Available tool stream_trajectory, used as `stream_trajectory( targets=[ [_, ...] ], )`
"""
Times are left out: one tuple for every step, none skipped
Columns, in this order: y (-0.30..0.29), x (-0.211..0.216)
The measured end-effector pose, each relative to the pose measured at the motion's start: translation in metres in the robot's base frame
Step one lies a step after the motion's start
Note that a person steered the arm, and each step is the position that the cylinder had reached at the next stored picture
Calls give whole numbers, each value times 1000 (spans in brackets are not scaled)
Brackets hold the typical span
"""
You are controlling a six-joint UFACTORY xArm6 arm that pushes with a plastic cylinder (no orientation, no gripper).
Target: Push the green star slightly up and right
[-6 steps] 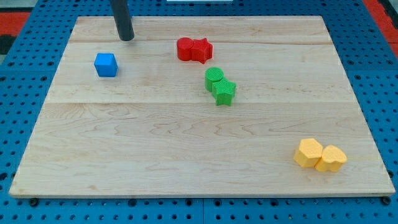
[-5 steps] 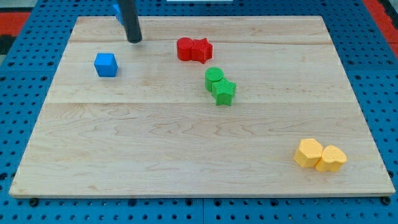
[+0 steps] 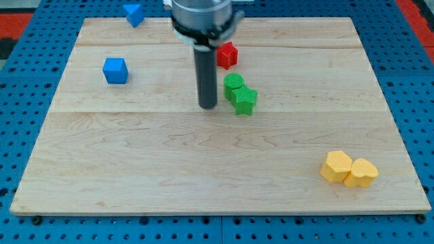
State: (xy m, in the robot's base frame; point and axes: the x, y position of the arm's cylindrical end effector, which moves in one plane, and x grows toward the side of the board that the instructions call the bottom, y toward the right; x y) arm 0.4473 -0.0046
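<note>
The green star (image 3: 244, 100) lies near the middle of the wooden board (image 3: 135, 156), touching a green cylinder (image 3: 233, 85) at its upper left. My tip (image 3: 207, 106) rests on the board just left of the green star, with a small gap between them. The rod rises from there and hides part of the red blocks behind it.
A red star (image 3: 227, 54) shows right of the rod; the red block beside it is hidden. A blue cube (image 3: 115, 70) sits at the left, another blue block (image 3: 133, 13) at the top edge. Two yellow blocks (image 3: 348, 169) lie at the bottom right.
My tip has moved from the board's upper left down and right to just left of the green star. The blocks have not moved.
</note>
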Motion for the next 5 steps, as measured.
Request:
stream_trajectory(
  targets=[
    [42, 0],
    [69, -3],
    [80, -10],
    [80, -2],
    [80, 8]
  ],
)
